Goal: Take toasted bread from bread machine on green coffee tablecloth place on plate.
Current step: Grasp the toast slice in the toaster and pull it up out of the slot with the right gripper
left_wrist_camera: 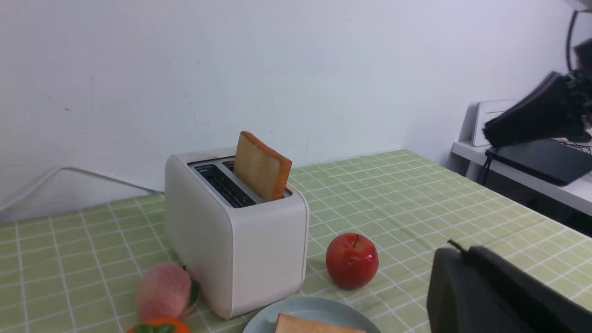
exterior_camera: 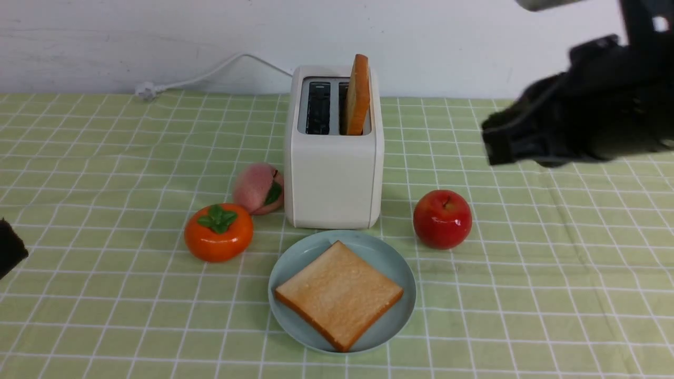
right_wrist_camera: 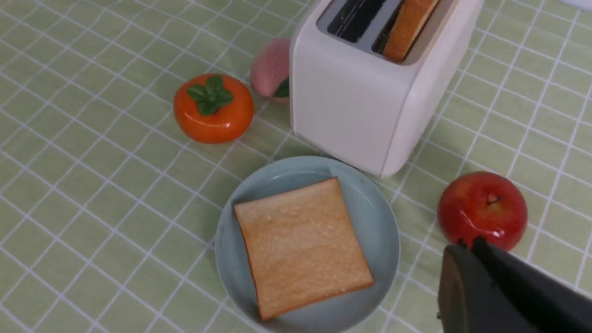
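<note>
- Finds one slice of toasted bread (exterior_camera: pixel 339 293) lying flat on the plate (exterior_camera: pixel 392 263), just in front of the bread machine (exterior_camera: pixel 333 179), on the green coffee tablecloth (exterior_camera: pixel 526 295) that covers the worktop.
- Finds the second slice (exterior_camera: pixel 358 95) upright in the machine's right-hand slot, standing well proud of the top, and sees nothing in the left-hand slot.
- Reads as about half done, with fetching that second slice as the likely step in hand.
- Places the right gripper (exterior_camera: pixel 495 142) high, to the right of the machine and well apart from it, with no toast seen in it. Reads its fingers as together, dark and blurred as they are.
- Catches only a dark corner of the left gripper (exterior_camera: pixel 9 251), low at the near left edge. Reads its fingers as together too.
- Calls next for bringing the right gripper over the slot, fingers astride the slice's two faces, pinching the exposed upper part and lifting straight up.
- Calls then for laying it on the plate, probably atop the first slice given how little bare plate shows, while passing clear of the apple (exterior_camera: pixel 442 218).
</note>
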Controlling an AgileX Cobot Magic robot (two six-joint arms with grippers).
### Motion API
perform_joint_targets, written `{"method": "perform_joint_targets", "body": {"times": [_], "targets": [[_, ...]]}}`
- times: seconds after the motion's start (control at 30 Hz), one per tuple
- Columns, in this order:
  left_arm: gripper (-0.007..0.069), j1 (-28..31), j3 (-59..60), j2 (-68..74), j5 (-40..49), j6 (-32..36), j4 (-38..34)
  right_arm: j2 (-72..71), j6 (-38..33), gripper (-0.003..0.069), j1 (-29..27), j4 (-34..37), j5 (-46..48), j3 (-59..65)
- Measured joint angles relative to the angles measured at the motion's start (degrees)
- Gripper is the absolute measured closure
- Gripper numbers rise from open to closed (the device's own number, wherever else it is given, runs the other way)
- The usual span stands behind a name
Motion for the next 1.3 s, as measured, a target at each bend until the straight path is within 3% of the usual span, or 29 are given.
{"method": "perform_joint_targets", "body": {"times": [0.2, 0.27, 0.3, 0.4, 0.47, 0.53, 0.63, 0.93, 1.13, 1.3], "targets": [[0.0638, 0.00, 0.20, -0.05, -1.17, 0.00, -0.30, 11.79, 0.38, 0.0555, 0.00, 0.46, -3.43, -9.97], [0.0638, 0.00, 0.25, -0.05, -1.56, 0.00, -0.32, 15.78, 1.45, 0.0488, 0.00, 0.43, -4.67, -13.84], [0.0638, 0.00, 0.25, -0.05, -2.36, 0.00, -0.32, 20.34, 2.91, 0.0391, -0.16, 0.16, -5.28, -17.99], [0.0638, 0.00, 0.25, -0.05, -3.57, 0.00, -0.49, 23.85, 4.87, 0.0284, -0.92, 0.11, -5.83, -21.39], [0.0638, 0.00, 0.25, -0.05, -5.82, 0.00, -0.55, 28.67, 7.39, 0.0162, -2.65, 0.05, -7.43, -25.45], [0.0638, 0.00, 0.25, -0.05, -8.13, 0.00, -0.67, 32.14, 8.51, 0.0097, -4.13, -0.01, -8.69, -27.74], [0.0638, 0.00, 0.25, -0.05, -10.76, 0.00, -0.73, 36.65, 9.03, 0.0060, -5.75, -0.17, -10.04, -29.83], [0.0638, 0.00, 0.25, -0.05, -11.48, 0.00, -1.44, 44.10, 11.23, 0.0132, -8.49, -0.22, -16.88, -31.09], [0.0638, 0.00, 0.25, -0.05, -11.20, 0.00, -2.65, 46.23, 11.65, 0.0239, -9.31, -0.43, -21.83, -31.09], [0.0638, 0.00, 0.25, -0.05, -11.20, 0.00, -2.84, 46.85, 11.70, 0.0393, -9.50, -0.59, -24.29, -31.09]]}}
